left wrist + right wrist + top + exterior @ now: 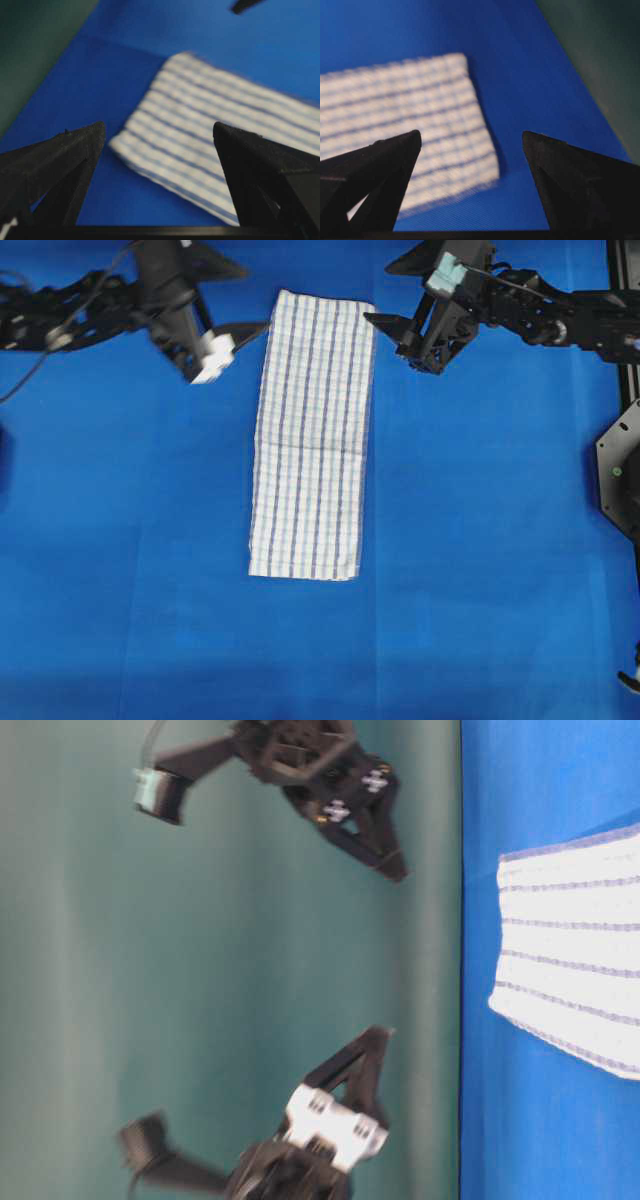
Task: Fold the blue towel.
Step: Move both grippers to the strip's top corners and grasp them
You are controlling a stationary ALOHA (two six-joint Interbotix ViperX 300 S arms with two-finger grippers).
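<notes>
Your blue-striped white towel lies flat as a long strip on the blue table cover, its far end between your left gripper and right gripper, both spread wide, empty, just beside its corners

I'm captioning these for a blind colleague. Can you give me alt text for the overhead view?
A striped towel lies flat as a long narrow strip on a blue table cover. Two black robot arms reach in from either side near its far end, the left claw and right claw both open, neither holding the towel.
</notes>
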